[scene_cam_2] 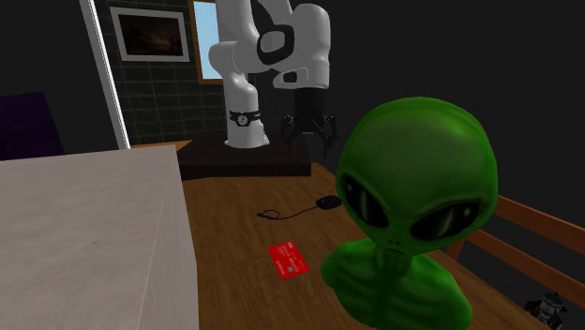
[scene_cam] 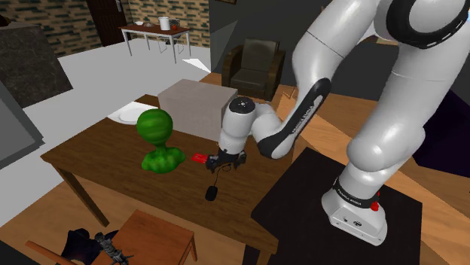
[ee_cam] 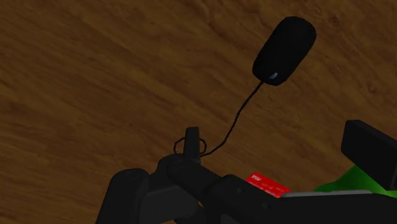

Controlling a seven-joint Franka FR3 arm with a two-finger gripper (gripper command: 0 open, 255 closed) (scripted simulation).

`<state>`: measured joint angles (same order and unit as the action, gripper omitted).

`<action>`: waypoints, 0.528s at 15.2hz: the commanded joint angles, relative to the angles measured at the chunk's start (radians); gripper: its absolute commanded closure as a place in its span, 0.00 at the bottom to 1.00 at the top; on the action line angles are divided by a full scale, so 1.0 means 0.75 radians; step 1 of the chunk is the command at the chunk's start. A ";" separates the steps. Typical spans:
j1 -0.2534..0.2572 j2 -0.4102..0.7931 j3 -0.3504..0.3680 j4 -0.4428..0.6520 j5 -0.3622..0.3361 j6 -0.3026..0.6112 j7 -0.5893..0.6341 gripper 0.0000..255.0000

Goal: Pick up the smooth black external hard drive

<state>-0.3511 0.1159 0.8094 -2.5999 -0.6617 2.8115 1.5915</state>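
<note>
Pincer [scene_cam_2: 309,131] open, empty, above worktop [scene_cam: 90,154]. Hard drive [ee_cam: 284,49] lies flat just ahead, cable [ee_cam: 235,121] trailing back. I'd centre over the body, straddle its narrow width, skip the cable.

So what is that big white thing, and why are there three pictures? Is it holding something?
The big white thing is a robot arm. Its hand is a black gripper with two fingers. One picture looks down over the arm's shoulder. One looks at the arm from across the table. One comes from a camera on the hand itself. On the table stand a green alien and a grey box. A red card and a small black drive with a thin cable lie there too. The gripper is open and holds nothing. It hangs above the table, near the drive.
</note>
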 commanded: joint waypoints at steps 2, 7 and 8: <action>0.192 0.226 -0.203 0.150 -0.465 -0.045 0.454 0.00; 0.391 0.463 -0.378 0.337 -0.742 -0.096 0.769 0.00; 0.402 0.482 -0.392 0.347 -0.771 -0.093 0.793 0.00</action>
<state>-0.0629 0.4575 0.5302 -2.3529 -1.2127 2.7422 2.1605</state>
